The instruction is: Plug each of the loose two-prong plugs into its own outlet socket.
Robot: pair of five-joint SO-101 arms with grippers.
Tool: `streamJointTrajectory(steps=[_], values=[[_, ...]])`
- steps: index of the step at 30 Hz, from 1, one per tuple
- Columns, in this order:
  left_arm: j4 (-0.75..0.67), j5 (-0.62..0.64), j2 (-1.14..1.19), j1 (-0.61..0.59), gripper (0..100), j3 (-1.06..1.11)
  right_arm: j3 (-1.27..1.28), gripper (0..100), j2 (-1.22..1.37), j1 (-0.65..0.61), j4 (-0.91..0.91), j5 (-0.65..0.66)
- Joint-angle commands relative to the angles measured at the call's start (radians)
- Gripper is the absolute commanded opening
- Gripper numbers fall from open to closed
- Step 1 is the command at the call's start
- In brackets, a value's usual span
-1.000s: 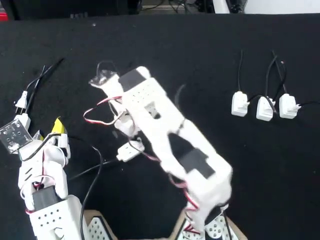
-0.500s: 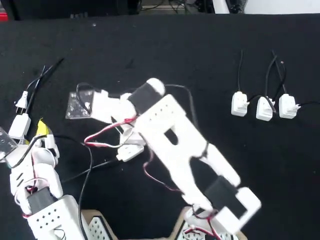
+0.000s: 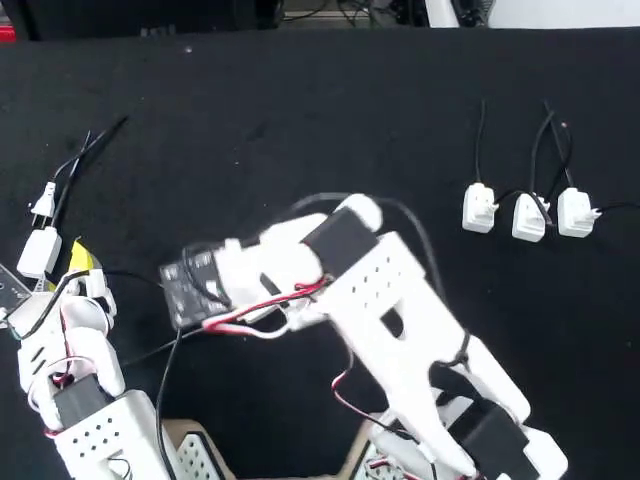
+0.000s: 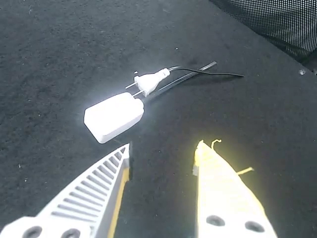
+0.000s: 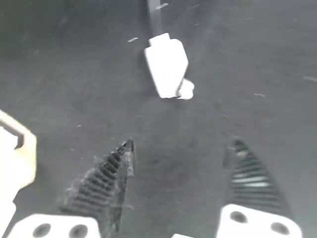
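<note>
White plastic is what stands out on the black table cloth (image 3: 330, 100). In the left wrist view a rounded outlet block (image 4: 114, 116) lies flat. A slim two-prong plug (image 4: 148, 82) on a dark cable sits just beside it, with its bare prongs pointing at the block's end. They have not entered. From above, this pair sits at the table's left edge. A row of three white blocks (image 3: 528, 216) with cables lies well apart at the far right.

My left arm (image 3: 75, 380) stands low at the near left. Its left gripper (image 4: 161, 146) is partly open and empty, near the outlet block without touching it.

My right arm (image 3: 400, 330) stretches across the middle toward the left. Its right gripper (image 5: 183, 146) is also released, dark fingers apart, above bare cloth. A second white block (image 5: 167, 64) on a dark cable lies a little beyond the fingertips.
</note>
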Motion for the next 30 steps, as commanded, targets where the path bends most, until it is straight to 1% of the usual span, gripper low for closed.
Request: streamJointTrajectory(steps=[1, 3, 8, 11, 14, 17, 21, 27, 30], values=[[-0.017, 0.012, -0.006, -0.028, 21, -0.038, 0.203, 41.6, -0.039, 0.009, -0.183, 0.061], [-0.017, 0.012, -0.006, -0.048, 21, -0.039, 0.286, 44.3, -0.038, 0.006, -0.301, 0.063], [-0.012, 0.015, -0.006, -0.104, 21, -0.065, 0.484, 41.9, -0.038, -0.014, -0.537, 0.064], [-0.015, 0.015, -0.006, -0.107, 21, -0.065, 0.553, 41.8, -0.038, -0.014, -0.637, 0.064], [-0.015, 0.015, -0.006, -0.104, 21, -0.065, 0.585, 41.8, -0.036, -0.017, -0.692, 0.064], [-0.015, 0.015, -0.006, -0.107, 21, -0.065, 0.582, 41.7, 0.008, -0.043, -0.710, 0.063], [-0.015, 0.015, -0.006, -0.107, 21, -0.065, 0.496, 41.7, 0.147, -0.063, -0.704, 0.058], [-0.015, 0.015, -0.006, -0.101, 21, -0.064, 0.326, 41.7, 0.311, -0.060, -0.537, 0.064], [-0.015, 0.015, -0.006, -0.101, 21, -0.064, 0.297, 41.7, 0.360, -0.061, -0.531, 0.064]])
